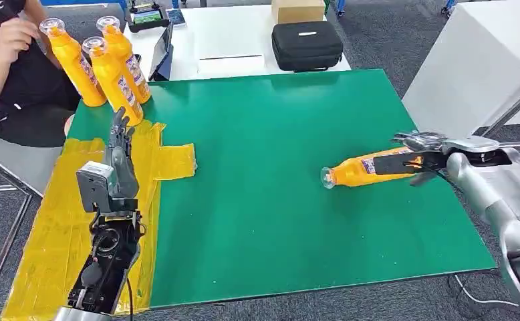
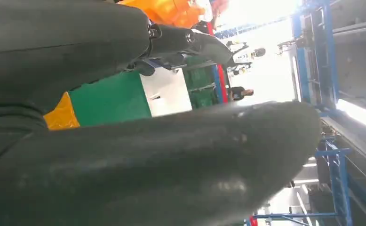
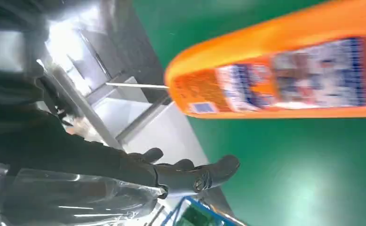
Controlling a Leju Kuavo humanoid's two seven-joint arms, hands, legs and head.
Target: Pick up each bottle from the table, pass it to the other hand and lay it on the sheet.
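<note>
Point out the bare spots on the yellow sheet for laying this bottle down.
Free: yellow sheet left of the left hand, and its flap toward the green mat. Crowded: the far corner by three upright bottles.

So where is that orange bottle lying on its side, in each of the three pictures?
Head view: the bottle lies on the right of the green mat, its base at the right hand.
Left wrist view: that bottle is not in it; orange shapes sit at the edge, unclear which.
Right wrist view: it fills the upper right, label showing.
Shared landmark: the green mat.
</note>
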